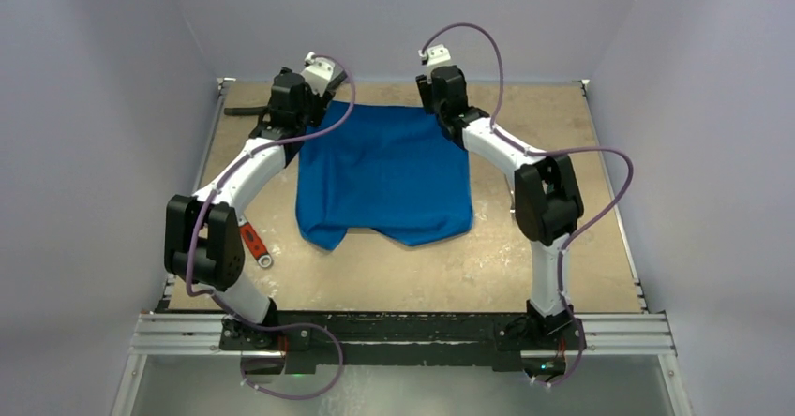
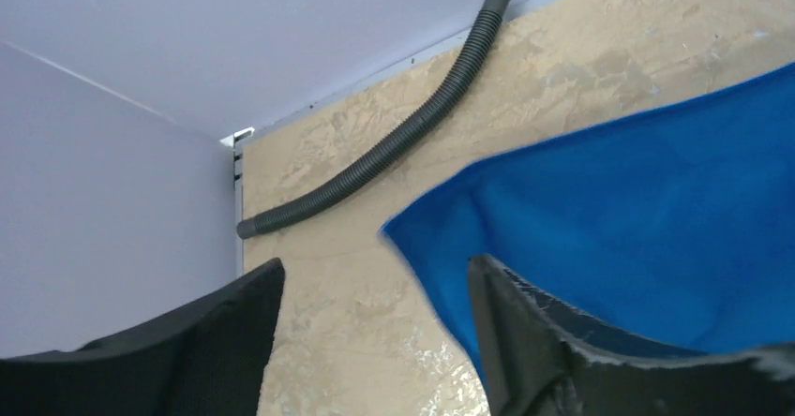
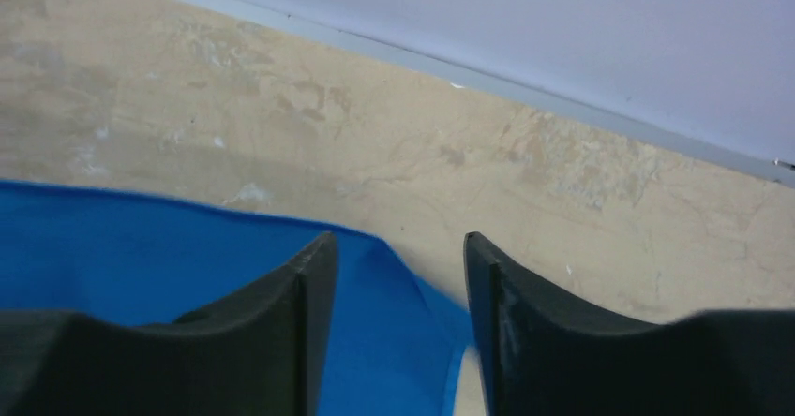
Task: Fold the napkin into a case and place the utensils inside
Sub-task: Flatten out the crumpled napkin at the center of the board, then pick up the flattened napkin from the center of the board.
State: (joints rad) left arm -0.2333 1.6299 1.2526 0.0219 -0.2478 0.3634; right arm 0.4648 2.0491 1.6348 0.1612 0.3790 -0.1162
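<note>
Napkin (image 1: 384,172): spread on tabletop (image 1: 525,275), not yet a case.
Left pincer (image 2: 375,280): wide open, empty, beside far corner.
Right pincer (image 3: 398,257): open, empty, astride other corner.
Advice: pinch both corners together, lift evenly.

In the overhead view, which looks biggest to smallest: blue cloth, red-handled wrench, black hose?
1. The blue cloth, by far largest.
2-3. The red-handled wrench and black hose: cannot rank. The left arm hides part of each, and what shows looks alike in length.

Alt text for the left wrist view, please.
A corner of the blue napkin pokes into the gap of the open left gripper, over the tan table. A black ribbed hose lies beyond, by the wall.
</note>
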